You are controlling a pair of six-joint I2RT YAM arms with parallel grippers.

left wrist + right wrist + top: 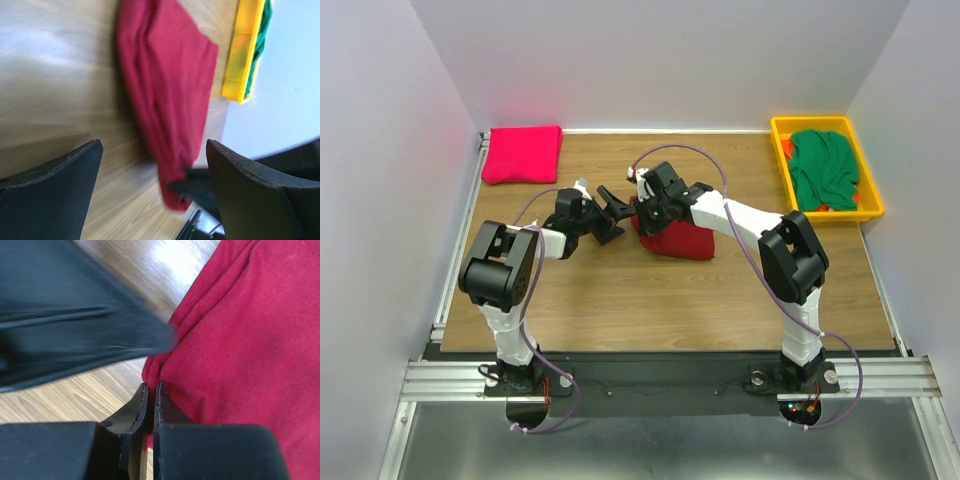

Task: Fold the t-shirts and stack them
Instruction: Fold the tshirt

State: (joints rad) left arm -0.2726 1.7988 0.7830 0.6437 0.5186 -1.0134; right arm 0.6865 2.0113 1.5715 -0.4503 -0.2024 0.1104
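The maroon t-shirt (678, 240) lies folded in a small bundle at the table's middle; it also shows in the left wrist view (165, 90) and in the right wrist view (240, 340). My right gripper (151, 390) is shut on the maroon shirt's left edge, seen from above (645, 212). My left gripper (610, 214) is open and empty just left of that edge, its jaws wide apart (152, 165). The pink-magenta t-shirt (523, 153) lies folded at the back left. The green t-shirt (825, 170) sits crumpled in the yellow bin (873, 195).
The yellow bin stands at the back right corner and shows in the left wrist view (242, 50). White walls enclose the table on three sides. Bare wood (650, 310) lies in front of the maroon shirt.
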